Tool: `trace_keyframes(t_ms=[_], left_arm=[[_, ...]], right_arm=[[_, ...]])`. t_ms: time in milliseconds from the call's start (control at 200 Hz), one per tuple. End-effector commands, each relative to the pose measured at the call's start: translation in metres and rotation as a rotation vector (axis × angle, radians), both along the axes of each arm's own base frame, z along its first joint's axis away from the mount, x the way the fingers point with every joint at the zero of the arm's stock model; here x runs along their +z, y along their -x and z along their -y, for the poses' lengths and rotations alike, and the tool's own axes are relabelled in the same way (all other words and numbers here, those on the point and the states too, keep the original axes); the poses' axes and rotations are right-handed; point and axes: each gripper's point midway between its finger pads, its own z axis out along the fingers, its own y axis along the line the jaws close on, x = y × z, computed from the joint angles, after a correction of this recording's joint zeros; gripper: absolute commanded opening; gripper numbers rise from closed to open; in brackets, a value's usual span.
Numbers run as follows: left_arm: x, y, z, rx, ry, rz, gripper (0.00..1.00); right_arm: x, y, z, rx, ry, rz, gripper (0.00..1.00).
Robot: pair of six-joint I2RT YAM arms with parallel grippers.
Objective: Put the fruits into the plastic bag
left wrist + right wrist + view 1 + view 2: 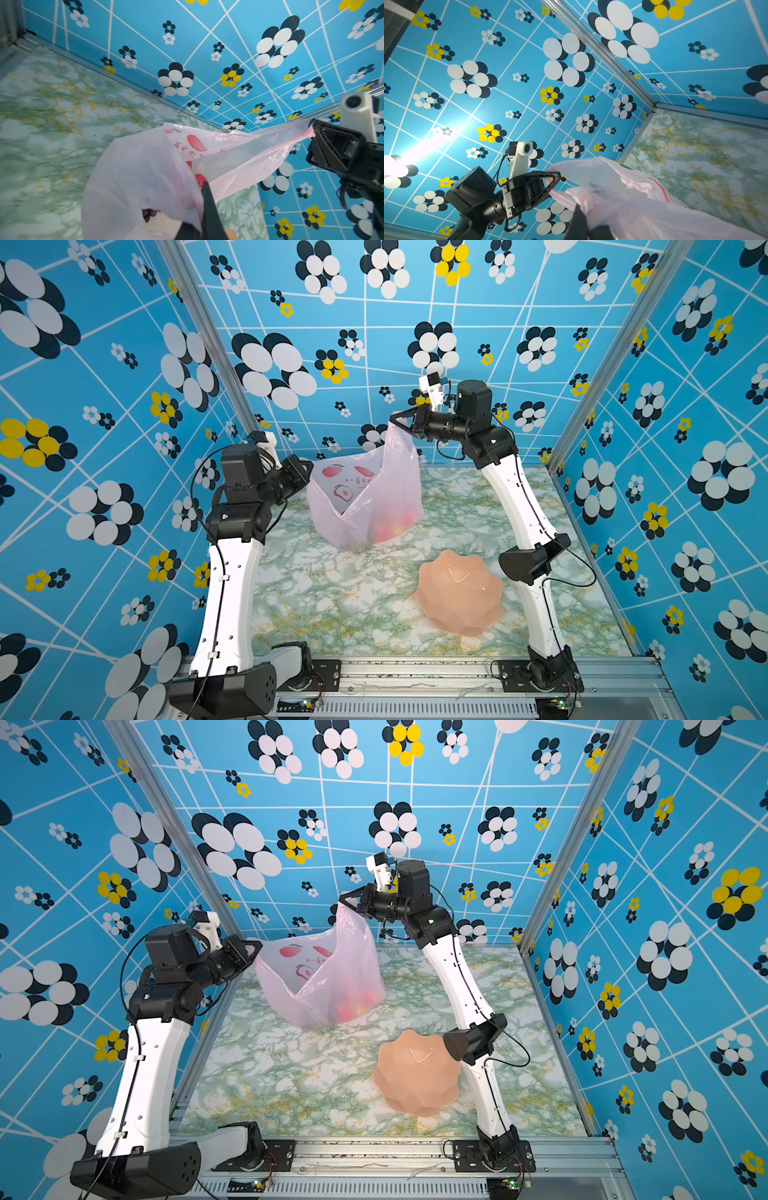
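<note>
Our marbled table (pixel 332 614) bears the plastic bag (pixel 365 493), which stands with its mouth stretched wide because we hold it from two sides. The peach bowl (pixel 457 597) lies apart with no fruit showing, so we judge the filling done. Our right gripper (pixel 395 421), jaws clamped on one handle, lifts that side high. Our left gripper (pixel 310 466), jaws pinched on the opposite rim, holds lower. The fruits (pixel 392 526) rest at the bag's bottom, red and yellow through the film.
</note>
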Motion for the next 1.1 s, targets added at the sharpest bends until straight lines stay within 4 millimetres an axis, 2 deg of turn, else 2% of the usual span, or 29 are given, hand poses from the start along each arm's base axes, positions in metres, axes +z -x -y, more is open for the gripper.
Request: trace_keyframes(t_ms=[0, 85, 165, 275, 345, 400, 485, 580, 710, 790, 925, 1095], left_arm=[[0.074, 0.006, 0.021, -0.08, 0.148, 0.23, 0.0], [0.094, 0.002, 0.025, -0.104, 0.214, 0.291, 0.0], [0.114, 0.0, 0.032, -0.147, 0.306, 0.356, 0.0], [0.116, -0.008, 0.046, -0.169, 0.318, 0.355, 0.0], [0.114, -0.011, 0.061, -0.194, 0.294, 0.334, 0.0], [0.115, -0.014, 0.067, -0.21, 0.34, 0.332, 0.0], [0.102, -0.027, 0.067, -0.183, 0.399, 0.29, 0.0], [0.08, -0.037, 0.072, -0.163, 0.304, 0.24, 0.0], [0.066, -0.036, 0.086, -0.188, 0.275, 0.221, 0.0], [0.061, -0.034, 0.1, -0.236, 0.256, 0.213, 0.0], [0.048, -0.03, 0.121, -0.285, 0.189, 0.182, 0.0], [0.043, -0.03, 0.121, -0.27, 0.19, 0.188, 0.02]], right_arm=[[0.063, 0.022, 0.044, -0.045, -0.039, 0.15, 0.0], [0.074, 0.023, 0.071, -0.098, -0.026, 0.17, 0.0], [0.07, 0.023, 0.085, -0.128, 0.01, 0.176, 0.0], [0.05, 0.024, 0.102, -0.178, 0.114, 0.173, 0.0], [0.044, 0.025, 0.119, -0.228, 0.158, 0.175, 0.0], [0.04, 0.024, 0.134, -0.29, 0.182, 0.175, 0.0], [0.024, 0.018, 0.151, -0.378, 0.222, 0.177, 0.0], [-0.001, 0.015, 0.154, -0.359, 0.236, 0.138, 0.0], [-0.034, 0.011, 0.162, -0.356, 0.266, 0.081, 0.0], [-0.043, 0.009, 0.173, -0.377, 0.258, 0.062, 0.0], [-0.044, 0.007, 0.191, -0.412, 0.217, 0.052, 0.0], [-0.034, 0.009, 0.204, -0.436, 0.217, 0.073, 0.0]])
